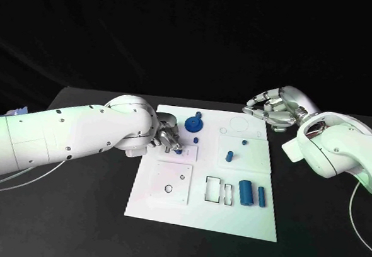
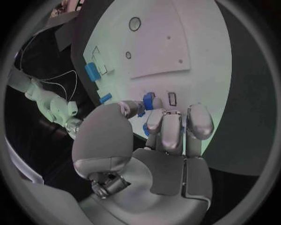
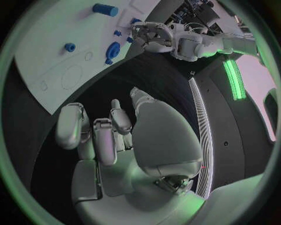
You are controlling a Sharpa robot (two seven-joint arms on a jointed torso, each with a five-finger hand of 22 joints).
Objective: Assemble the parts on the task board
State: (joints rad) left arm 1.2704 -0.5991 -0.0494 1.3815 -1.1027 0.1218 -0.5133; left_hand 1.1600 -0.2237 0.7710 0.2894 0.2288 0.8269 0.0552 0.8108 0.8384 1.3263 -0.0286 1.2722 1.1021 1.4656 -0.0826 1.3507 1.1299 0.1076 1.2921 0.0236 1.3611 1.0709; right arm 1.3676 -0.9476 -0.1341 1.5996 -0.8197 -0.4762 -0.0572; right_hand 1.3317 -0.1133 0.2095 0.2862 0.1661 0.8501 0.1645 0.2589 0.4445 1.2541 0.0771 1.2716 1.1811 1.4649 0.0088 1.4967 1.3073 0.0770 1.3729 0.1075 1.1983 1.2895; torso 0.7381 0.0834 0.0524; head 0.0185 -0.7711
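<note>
We list the task board [image 1: 203,213], a white plate lying flat in the middle of the black table [image 1: 75,216]. Near its lower right we count two blue cylinders [image 1: 246,192], lying side by side just beside two rectangular slots. A small blue peg [image 1: 228,155] stands upright near the middle of the board, and a round blue disc [image 1: 193,125] sits toward the far edge.

We record the left hand [image 1: 168,137] over the board's left edge, fingers bent down around a small blue piece [image 2: 149,101]; the left wrist view shows the fingertips [image 2: 166,119] touching or just beside it, but we cannot tell whether it is actually gripped.

We record the right hand [image 1: 272,107] off the board, above the table beyond its far right corner, fingers loosely curled and apart, holding nothing.
</note>
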